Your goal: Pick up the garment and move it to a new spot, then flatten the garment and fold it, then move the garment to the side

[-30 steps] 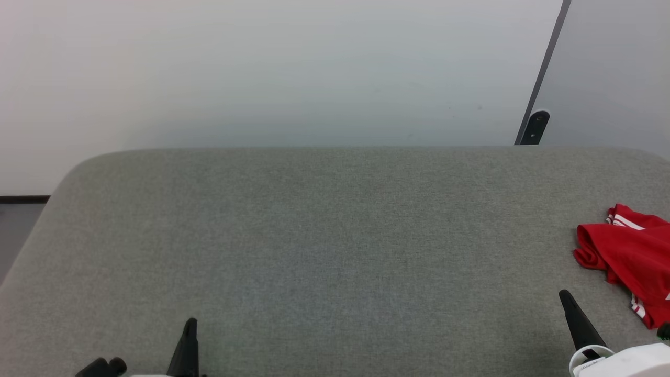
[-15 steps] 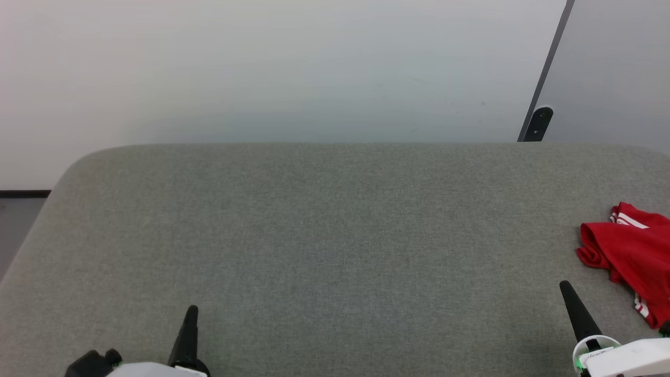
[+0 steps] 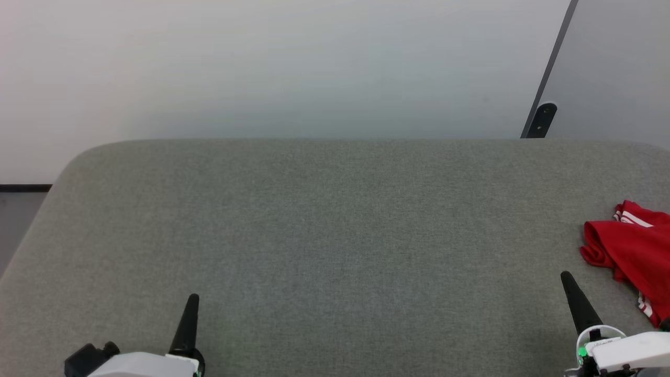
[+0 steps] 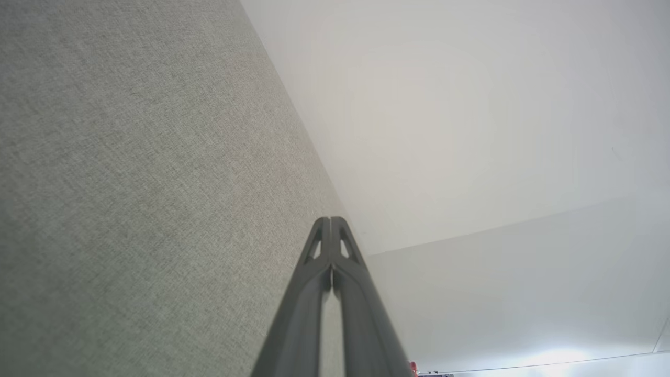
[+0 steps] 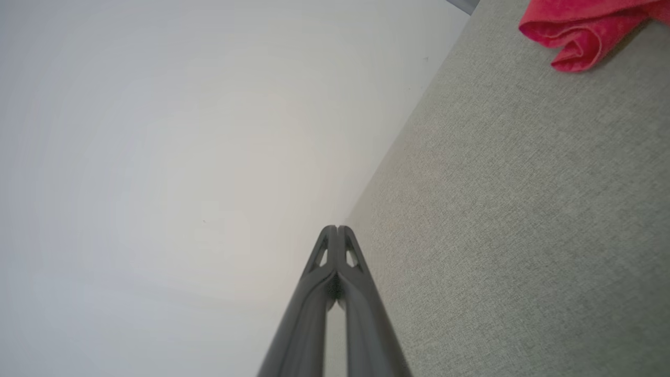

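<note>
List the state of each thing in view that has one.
garment, crumpled in a heap, lying free on the grey surface, partly out of frame.
left gripper, shut, empty.
right gripper, shut, empty, near the garment, not touching.

No legible text or number, even on the garment [image 3: 631, 251].

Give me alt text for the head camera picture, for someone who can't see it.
A crumpled red shirt with white striped trim lies on a grey fabric-covered surface at the picture's right edge, partly cut off. The left gripper and right gripper, dark fingers shut, point up from the bottom corners.
</note>
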Controlling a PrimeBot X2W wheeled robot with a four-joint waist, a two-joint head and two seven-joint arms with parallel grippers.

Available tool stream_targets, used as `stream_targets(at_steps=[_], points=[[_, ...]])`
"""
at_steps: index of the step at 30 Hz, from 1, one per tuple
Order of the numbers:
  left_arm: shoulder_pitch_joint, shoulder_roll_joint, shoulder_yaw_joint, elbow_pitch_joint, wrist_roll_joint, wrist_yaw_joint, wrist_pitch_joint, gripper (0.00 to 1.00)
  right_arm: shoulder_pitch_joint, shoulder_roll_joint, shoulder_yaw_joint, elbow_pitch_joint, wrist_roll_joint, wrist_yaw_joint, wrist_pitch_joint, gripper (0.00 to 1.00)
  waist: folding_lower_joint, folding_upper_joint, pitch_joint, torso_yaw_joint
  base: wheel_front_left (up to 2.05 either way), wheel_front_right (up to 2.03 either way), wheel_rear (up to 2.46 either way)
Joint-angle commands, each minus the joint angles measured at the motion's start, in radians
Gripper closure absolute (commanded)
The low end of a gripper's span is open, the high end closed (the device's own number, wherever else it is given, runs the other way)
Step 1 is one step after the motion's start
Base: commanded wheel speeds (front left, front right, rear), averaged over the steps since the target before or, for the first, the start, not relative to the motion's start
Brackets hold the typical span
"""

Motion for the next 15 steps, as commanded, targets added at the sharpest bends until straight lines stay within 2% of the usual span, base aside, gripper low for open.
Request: stream_targets(at_steps=[1,15], points=[[-0.022,0.001,0.006,-0.002,-0.031,-0.010,0.007,1.00,-0.022,0.002,-0.003,0.000,0.032,0.000,-0.003,1.00,0.0000,0.0000,0.001,0.001,0.00,0.00,0.00],[-0.051,-0.003,0.019,0.014,-0.147,-0.023,0.038,1.00,-0.044,0.007,-0.005,0.027,0.135,0.000,-0.009,1.00,0.0000,0.0000,0.011,0.006,0.00,0.00,0.00]])
